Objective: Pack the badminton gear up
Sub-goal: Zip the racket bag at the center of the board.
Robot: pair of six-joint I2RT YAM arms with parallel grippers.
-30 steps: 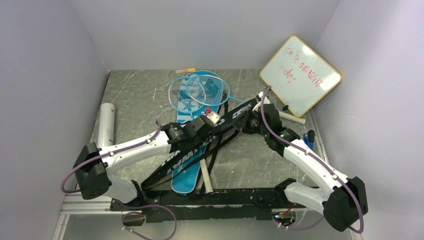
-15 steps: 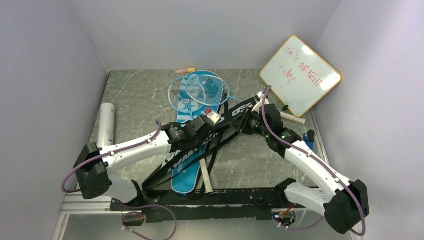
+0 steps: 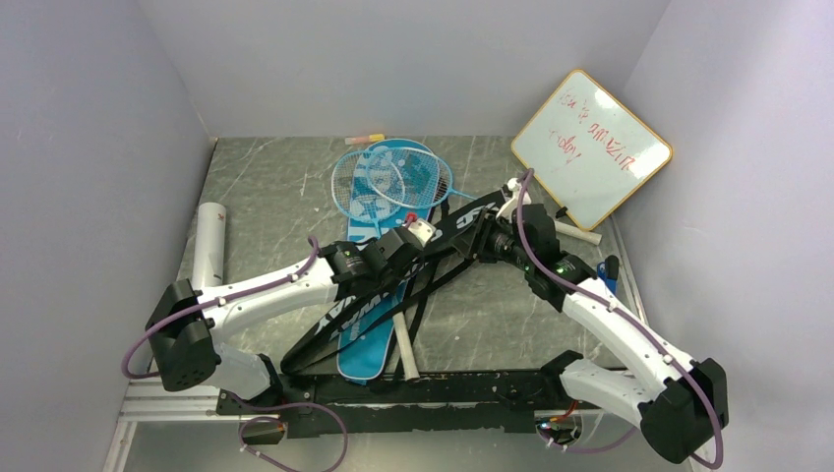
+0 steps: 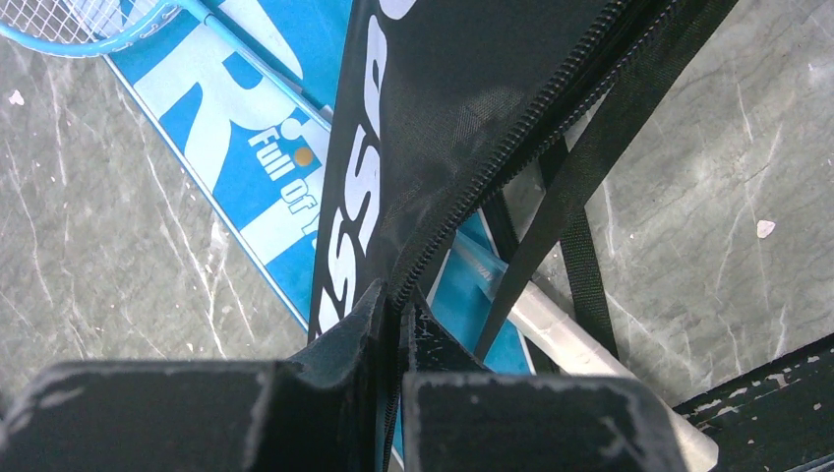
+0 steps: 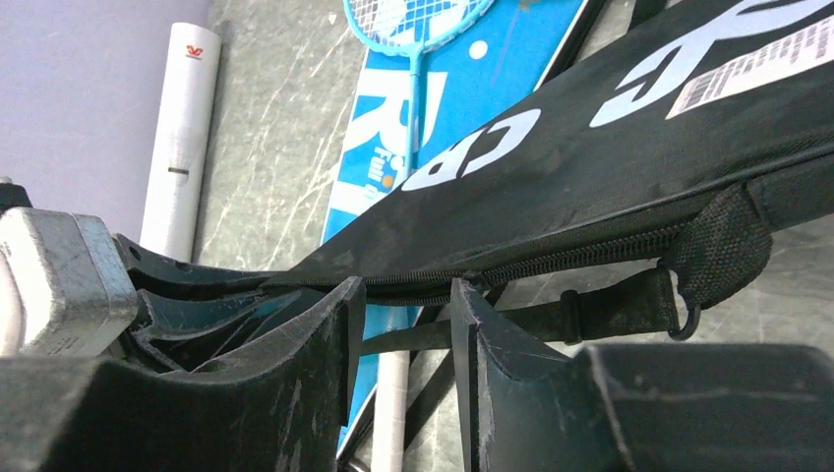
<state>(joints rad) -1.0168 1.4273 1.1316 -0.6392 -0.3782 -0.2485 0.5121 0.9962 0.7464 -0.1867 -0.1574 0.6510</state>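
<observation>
left gripper [image 4: 393, 313]: pinches black bag [image 4: 462, 118] zipper edge | right gripper [image 5: 405, 310]: fingers spread, at bag's 2 o'clock end

Soft, even light, with faint shadows on the surface [image 3: 275, 187]. Up close my left tool [image 4: 396, 307] and right tool [image 5: 405, 290] blur dark; the black bag [image 4: 462, 108] reads sharp.

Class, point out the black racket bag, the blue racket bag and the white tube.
black racket bag [image 4: 462, 98]: left wrist view, fabric panel beside the zip.
blue racket bag [image 3: 362, 356]: top external view, narrow near end.
white tube [image 3: 208, 246]: top external view, mid-body.
</observation>
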